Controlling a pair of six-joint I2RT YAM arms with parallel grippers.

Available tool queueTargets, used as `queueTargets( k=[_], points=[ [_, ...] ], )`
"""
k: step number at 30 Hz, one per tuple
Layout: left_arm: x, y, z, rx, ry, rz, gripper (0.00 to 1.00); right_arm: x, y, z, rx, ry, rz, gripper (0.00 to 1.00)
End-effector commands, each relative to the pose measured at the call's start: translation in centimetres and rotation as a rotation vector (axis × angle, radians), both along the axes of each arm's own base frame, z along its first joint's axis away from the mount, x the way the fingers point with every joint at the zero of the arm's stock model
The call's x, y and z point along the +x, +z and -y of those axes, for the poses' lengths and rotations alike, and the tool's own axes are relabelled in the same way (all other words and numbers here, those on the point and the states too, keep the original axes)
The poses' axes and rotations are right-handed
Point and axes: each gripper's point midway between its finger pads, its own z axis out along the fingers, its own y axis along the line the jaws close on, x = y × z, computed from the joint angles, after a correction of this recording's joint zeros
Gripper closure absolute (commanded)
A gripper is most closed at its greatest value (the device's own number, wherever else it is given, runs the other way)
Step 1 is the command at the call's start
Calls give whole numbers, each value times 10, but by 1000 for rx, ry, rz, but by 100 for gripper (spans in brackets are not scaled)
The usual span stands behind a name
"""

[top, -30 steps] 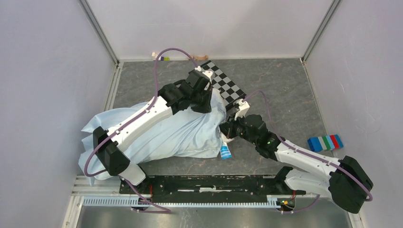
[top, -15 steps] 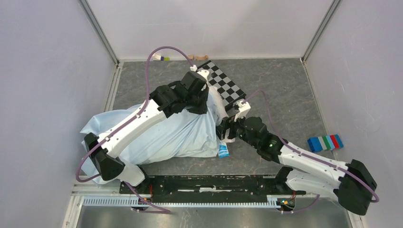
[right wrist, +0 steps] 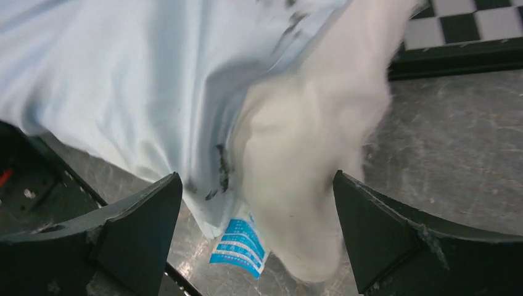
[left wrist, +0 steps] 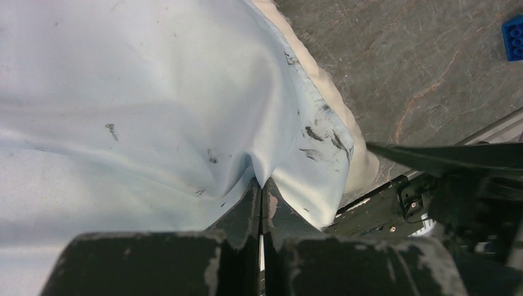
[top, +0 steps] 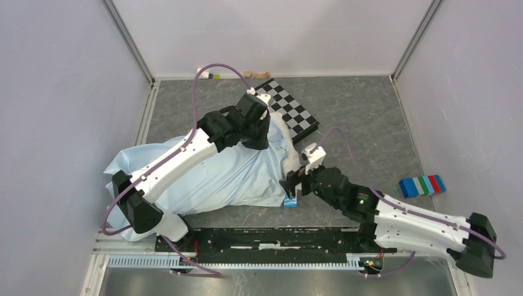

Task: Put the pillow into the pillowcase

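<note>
The pale-blue pillowcase [top: 228, 176] lies crumpled left of the middle, with the cream pillow [top: 290, 160] inside it and bulging out of its right-hand opening. My left gripper [top: 261, 132] is shut on a pinched fold of the pillowcase [left wrist: 154, 92] near that opening, and the left wrist view shows the left gripper [left wrist: 262, 185] with fabric puckered between its tips. My right gripper [top: 295, 185] stands wide open just off the exposed pillow corner [right wrist: 308, 154]. The right gripper [right wrist: 256, 179] holds nothing. The pillow's blue tag [right wrist: 240, 243] lies on the floor.
A black-and-white checkerboard panel [top: 293, 111] lies just behind the pillow's exposed end. A striped blue, green and red block [top: 422, 185] sits at the right. Small objects [top: 210, 75] rest against the back wall. The black rail [top: 265, 237] runs along the near edge.
My right gripper has opened wide and moved a little toward the near edge. The left gripper keeps its hold on the pillowcase, having shifted only slightly.
</note>
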Motion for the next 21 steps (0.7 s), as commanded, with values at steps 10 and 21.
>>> queueTargets(
  k=[10, 21],
  points=[
    [11, 36, 9, -87, 2, 77, 98, -6, 28, -89, 3, 225, 5, 92],
    [58, 86, 61, -111, -53, 81, 93, -50, 228, -132, 420, 552, -100, 100]
  ],
)
